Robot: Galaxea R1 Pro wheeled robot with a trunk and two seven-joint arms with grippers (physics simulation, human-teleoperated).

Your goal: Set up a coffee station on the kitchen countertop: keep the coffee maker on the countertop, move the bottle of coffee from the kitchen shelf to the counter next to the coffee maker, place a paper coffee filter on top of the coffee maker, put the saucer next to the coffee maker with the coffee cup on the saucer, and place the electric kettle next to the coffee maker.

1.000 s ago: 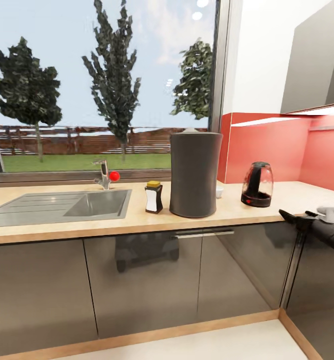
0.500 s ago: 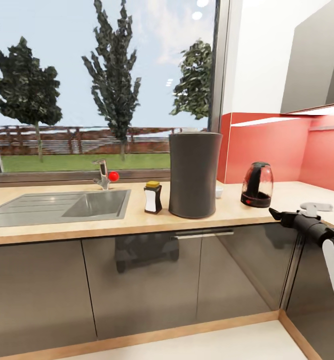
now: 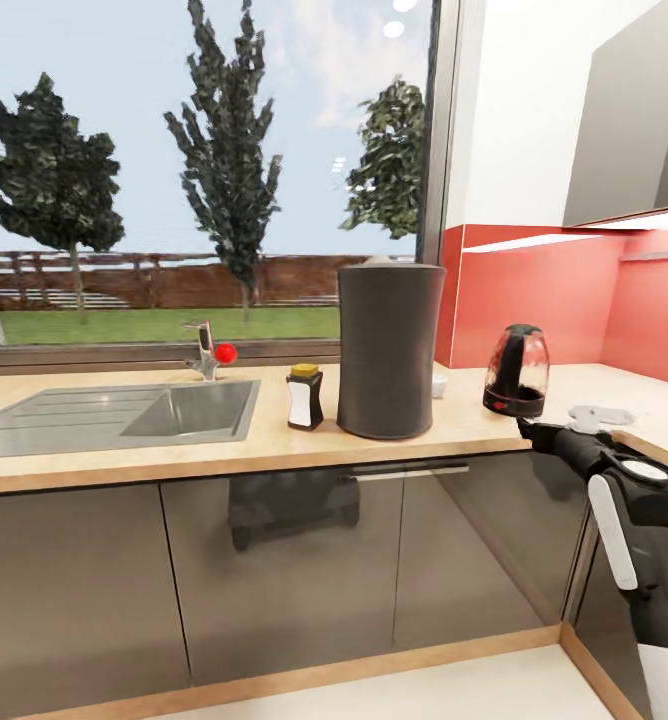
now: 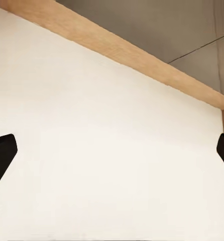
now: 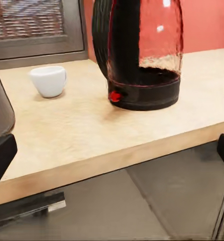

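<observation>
The dark cylindrical coffee maker (image 3: 390,350) stands on the wooden countertop (image 3: 274,440), with something pale on its top. Left of it is the bottle of coffee (image 3: 305,396), white with a yellow lid. The red-and-black electric kettle (image 3: 516,370) (image 5: 142,55) stands to its right. A white coffee cup (image 5: 48,80) (image 3: 438,383) sits behind, between the two. My right gripper (image 3: 527,428) (image 5: 112,155) is open at the counter's front edge, just in front of the kettle. My left gripper (image 4: 112,155) is open over white floor, holding nothing.
A steel sink (image 3: 114,412) with a faucet (image 3: 206,350) takes the counter's left part. The counter turns a corner at the right (image 3: 664,400), under a grey upper cabinet (image 3: 634,120). Glossy grey cabinet doors (image 3: 274,560) run below the counter.
My right arm has reached left and slightly up along the counter's front edge, from the right border to just before the kettle. The things on the counter have not moved.
</observation>
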